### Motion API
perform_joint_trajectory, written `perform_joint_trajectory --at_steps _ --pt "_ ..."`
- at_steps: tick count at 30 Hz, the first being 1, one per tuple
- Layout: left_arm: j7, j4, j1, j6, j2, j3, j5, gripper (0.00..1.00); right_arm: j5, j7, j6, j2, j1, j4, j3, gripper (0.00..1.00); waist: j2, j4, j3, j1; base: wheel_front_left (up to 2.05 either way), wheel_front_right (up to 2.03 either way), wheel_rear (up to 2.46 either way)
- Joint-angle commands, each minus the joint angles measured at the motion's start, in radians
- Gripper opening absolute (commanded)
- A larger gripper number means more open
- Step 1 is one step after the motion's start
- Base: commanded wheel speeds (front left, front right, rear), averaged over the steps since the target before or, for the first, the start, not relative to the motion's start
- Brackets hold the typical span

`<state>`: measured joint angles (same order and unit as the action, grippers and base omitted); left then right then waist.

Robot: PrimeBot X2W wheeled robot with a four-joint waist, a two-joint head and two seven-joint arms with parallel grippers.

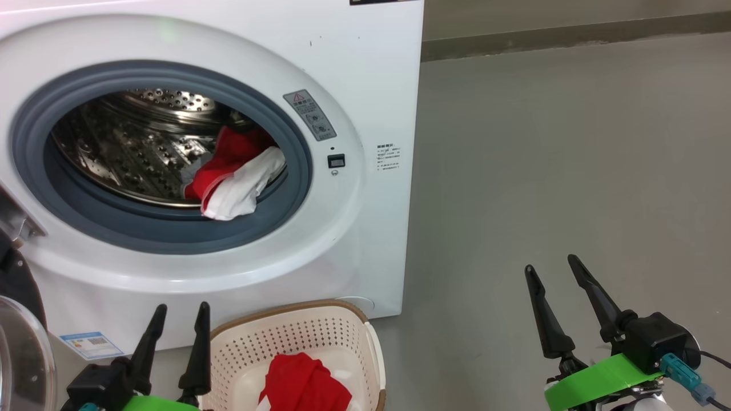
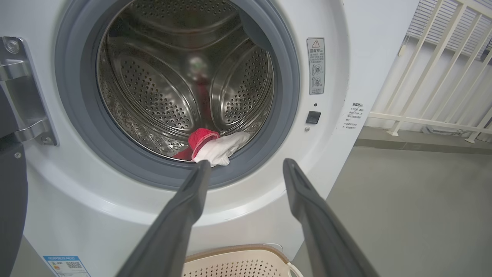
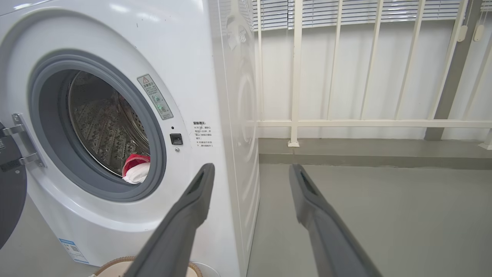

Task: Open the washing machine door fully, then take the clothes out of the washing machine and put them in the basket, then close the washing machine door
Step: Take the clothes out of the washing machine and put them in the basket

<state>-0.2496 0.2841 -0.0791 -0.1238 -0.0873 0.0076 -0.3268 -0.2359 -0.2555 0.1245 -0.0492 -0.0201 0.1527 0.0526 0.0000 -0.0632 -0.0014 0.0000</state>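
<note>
At the lower right lip of the drum (image 1: 125,148), the clothes (image 1: 237,171) drape onto the grey ring (image 1: 171,234); one red piece (image 1: 302,382) lies in the basket (image 1: 285,313). Left gripper (image 1: 183,308) and right gripper (image 1: 551,264) stand spread, empty. Pinch the white fold (image 1: 243,191), lift clear; more may hide behind.

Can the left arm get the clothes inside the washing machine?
Probably yes: the door hangs open, and the open left gripper points at the clothes with nothing between.

Red-and-white fabric clothes (image 3: 136,170) lie at the front lip of the perforated steel drum (image 3: 102,130) in the boxy white washing machine (image 3: 127,42); the right end effector (image 3: 250,169) gapes, empty.
</note>
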Motion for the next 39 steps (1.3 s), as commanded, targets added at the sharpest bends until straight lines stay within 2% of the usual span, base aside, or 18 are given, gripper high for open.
perform_joint_trajectory --at_steps 1,14,30,39 --pt "-0.012 -0.024 -0.014 -0.002 -0.016 0.034 -0.004 1.00 0.010 -0.006 0.006 -0.001 -0.019 -0.027 0.028 1.00 0.0000 0.001 0.002 0.0000 0.00 0.00 0.00" --pt "-0.012 -0.032 -0.082 -0.002 -0.026 0.033 0.011 1.00 0.016 -0.006 0.006 -0.001 -0.043 -0.048 0.031 1.00 0.0000 0.021 0.074 0.0000 0.00 0.00 0.00" --pt "-0.012 0.068 -0.383 -0.005 -0.045 0.048 0.013 1.00 0.046 -0.006 0.006 -0.001 -0.140 -0.089 0.057 1.00 0.0000 0.044 0.260 0.0000 0.00 0.00 0.00" --pt "-0.012 0.160 -0.582 -0.007 -0.091 0.058 0.024 1.00 0.046 -0.006 0.006 -0.001 -0.216 -0.134 0.096 1.00 0.0000 0.032 0.385 0.0000 0.00 0.00 0.00"
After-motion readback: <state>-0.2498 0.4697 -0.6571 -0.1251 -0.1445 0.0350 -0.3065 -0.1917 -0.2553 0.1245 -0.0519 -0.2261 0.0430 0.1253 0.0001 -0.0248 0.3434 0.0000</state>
